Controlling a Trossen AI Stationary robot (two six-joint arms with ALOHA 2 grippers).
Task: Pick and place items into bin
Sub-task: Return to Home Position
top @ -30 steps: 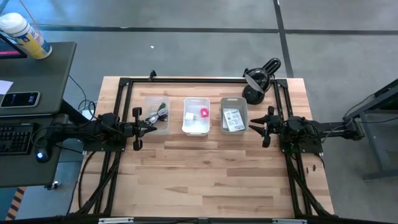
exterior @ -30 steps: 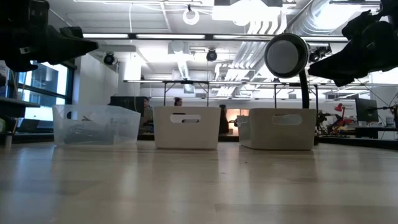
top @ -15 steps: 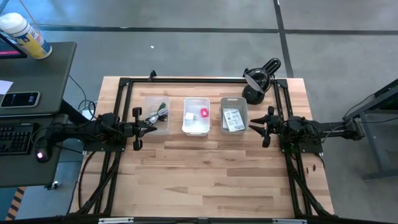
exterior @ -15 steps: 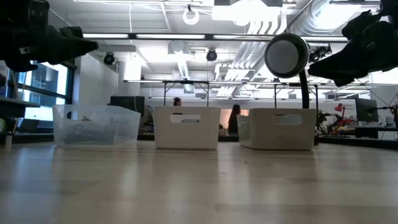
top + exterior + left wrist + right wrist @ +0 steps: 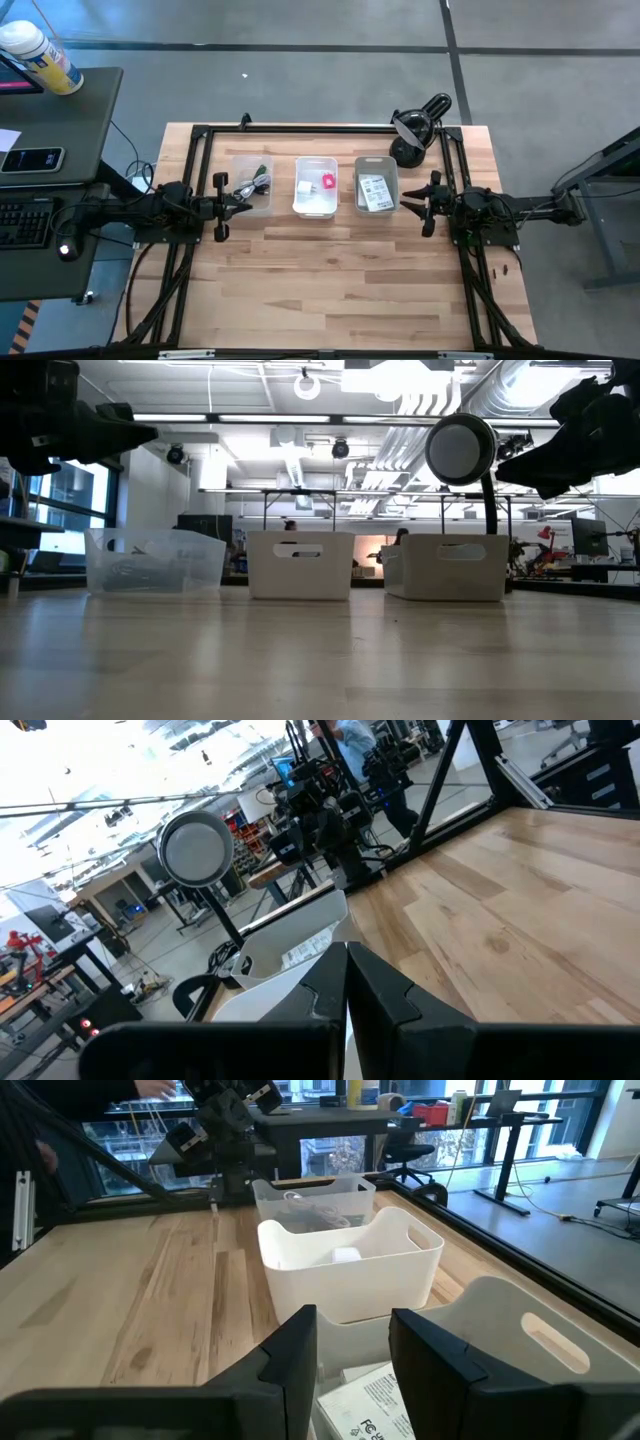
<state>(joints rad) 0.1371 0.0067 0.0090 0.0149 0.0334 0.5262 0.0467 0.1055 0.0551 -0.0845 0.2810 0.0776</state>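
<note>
Wooden bench point(image 5: 330, 280) holds three small bins in a row, and no loose things lie on the bare wood. On the left, the left pincer point(image 5: 238, 207) hangs just beside the clear bin point(image 5: 252, 158). Its two fingers are pressed together with nothing between them. Inside that bin lie the green pen point(image 5: 260, 169) and the light gray cable point(image 5: 247, 187). Next comes the white bin point(image 5: 316, 209), with the tiny pink piece point(image 5: 328, 182) and the small white cube point(image 5: 304, 186) inside. Then comes the gray bin point(image 5: 376, 160), where the white cards point(image 5: 374, 192) rest. On the right, the right pincer point(image 5: 408, 206) hangs just beside the gray bin, with its fingers apart and empty.

The sorting looks done, so I think the arms only need to pull away and rest. Each pincer is close to a bin, so a sideways swing could bump one and slide or tip it. The black lamp point(image 5: 412, 135) stands near the right arm and could get knocked too.
</note>
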